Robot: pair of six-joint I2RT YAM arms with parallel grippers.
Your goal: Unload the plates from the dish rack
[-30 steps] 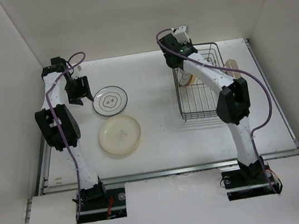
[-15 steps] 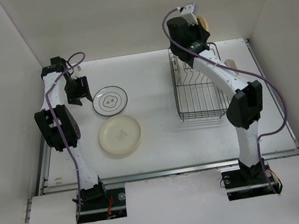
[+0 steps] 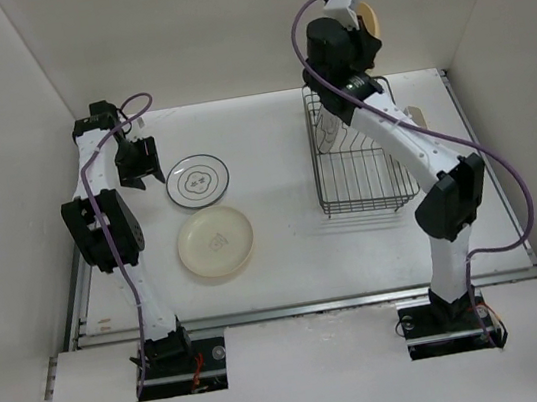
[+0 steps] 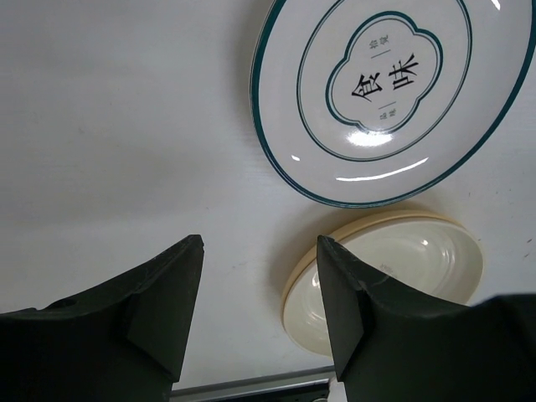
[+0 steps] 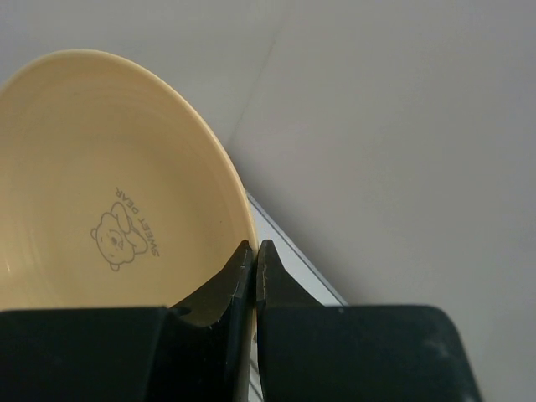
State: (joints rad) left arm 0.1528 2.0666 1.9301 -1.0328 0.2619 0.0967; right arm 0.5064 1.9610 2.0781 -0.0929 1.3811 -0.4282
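A: Dish rack (image 3: pixel 360 172) — where, and holding what?
B: Near the far right corner of the desk (image 3: pixel 296 247). Dark wire basket, upright prongs inside. Contents too small to tell from above, and partly screened by the right arm (image 3: pixel 412 144) crossing over it. Beige holder (image 3: pixel 416 116) clipped to the right side, half hidden by that same arm.
A: Right claw (image 5: pixel 254 247)?
B: High above the rack's far edge, pinched tight on the rim of a pale yellow plate (image 5: pixel 109 184), carried on edge, clear of the wires. Small bear print with "SWEET BEAR" on the plate's inner face.
A: Other plates?
B: Two, lying flat on the left half of the desk, well apart from the rack. White plate (image 4: pixel 385 92) with dark rim, rings and a centre motif toward the far edge; tan plate (image 4: pixel 402 268) just beside it toward the near edge — cannot tell whether touching.
A: Left claw (image 4: pixel 260 247)?
B: About half open, gripping nothing, hovering over bare desk just left of the white plate, near the left edge
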